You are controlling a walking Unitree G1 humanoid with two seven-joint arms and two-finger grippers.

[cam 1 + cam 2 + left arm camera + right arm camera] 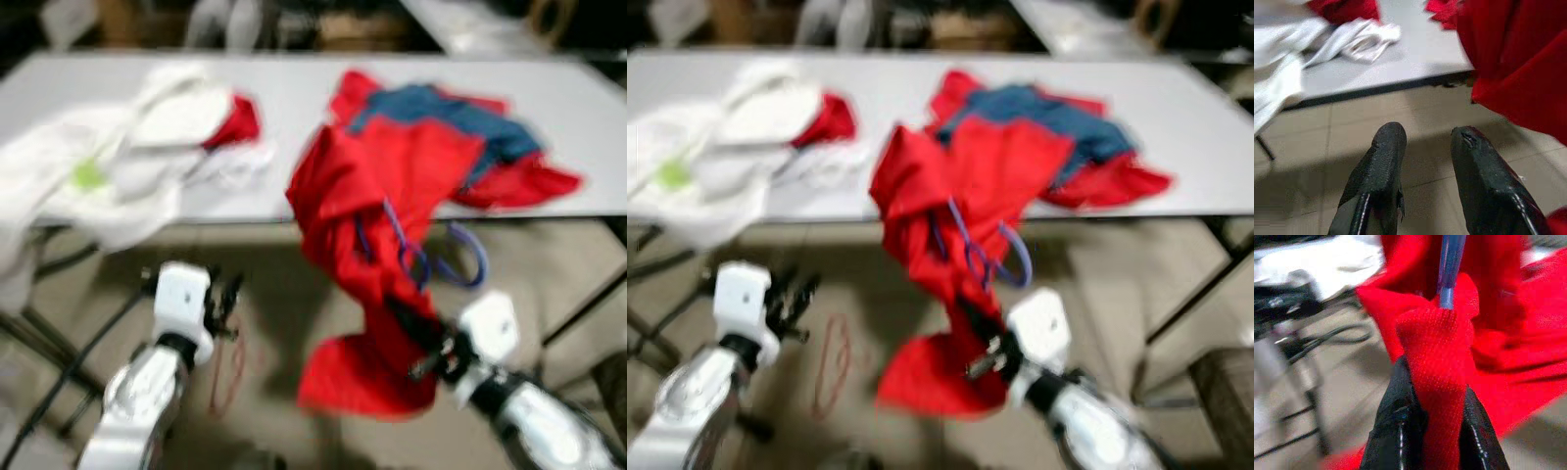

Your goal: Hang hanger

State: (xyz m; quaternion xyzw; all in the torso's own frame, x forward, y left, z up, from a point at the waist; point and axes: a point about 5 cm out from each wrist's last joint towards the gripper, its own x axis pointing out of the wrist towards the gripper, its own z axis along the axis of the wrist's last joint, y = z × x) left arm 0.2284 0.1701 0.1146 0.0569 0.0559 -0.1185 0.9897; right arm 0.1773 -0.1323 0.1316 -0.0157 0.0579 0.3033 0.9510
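Table: long grey folding table (294, 98), tiled floor beneath
Left: crumpled white cloth pile (108, 157); left gripper (1425, 161) empty, jaws apart
Right: right gripper (1432, 401) clamped on limp red fabric garment (382, 196) draping off table edge
Hanger: thin blue plastic hanger (431, 255) tangled inside; light, stiff, best held at its hook
Views: right wrist view reveals the blue rod beside the pinch

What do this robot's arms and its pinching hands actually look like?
Both arms are shiny silver tubes with a dark joint at the wrist and a boxy white block above it. The left gripper has two long black fingers with rounded tips and a finely textured surface; the right gripper has the same black fingers.
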